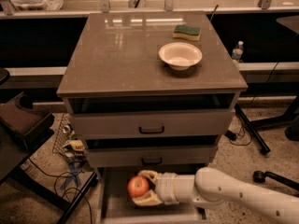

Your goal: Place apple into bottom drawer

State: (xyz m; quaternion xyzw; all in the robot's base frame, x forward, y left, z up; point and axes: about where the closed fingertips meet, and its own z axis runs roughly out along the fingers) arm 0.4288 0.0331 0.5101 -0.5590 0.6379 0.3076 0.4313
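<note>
Apple (138, 186) hangs over the open bottom drawer (114, 205), left of centre, not set down. Gripper (145, 188) just right of it, jaws clamped on apple top and bottom. Likely light, rigid, smooth-skinned, so slip and bruise risk. Hold across the widest part, moderate squeeze.

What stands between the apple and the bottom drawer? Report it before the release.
Nothing visible does. The gripper is shut on the apple and holds it just above the open bottom drawer, whose bare grey floor shows below and beside the fruit.
</note>
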